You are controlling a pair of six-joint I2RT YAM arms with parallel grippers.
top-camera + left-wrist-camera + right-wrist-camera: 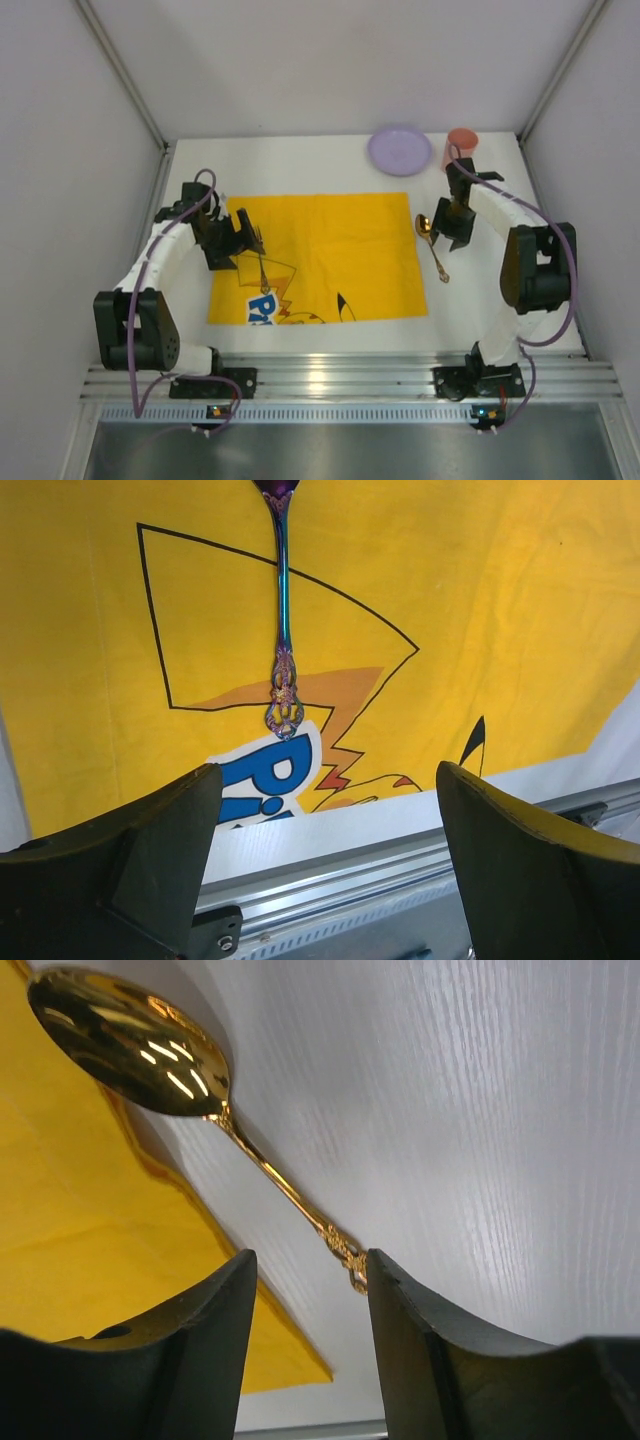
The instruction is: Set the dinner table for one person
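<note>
The dinner table [300,165] is a white tabletop with a yellow cartoon-printed placemat [330,255] in its middle. An iridescent fork [283,630] lies on the placemat's left part, also visible as the fork [263,268] from above. My left gripper [330,810] hovers open just off the fork's handle end, with nothing between its fingers. A gold spoon [130,1045] lies on the bare table just right of the placemat, the spoon [432,245] pointing toward the near edge. My right gripper [310,1285] stands open over the spoon's handle end, holding nothing.
A lilac plate [400,150] and a pink cup [461,143] stand at the back right of the table. White walls enclose the table on three sides. An aluminium rail [330,380] with both arm bases runs along the near edge.
</note>
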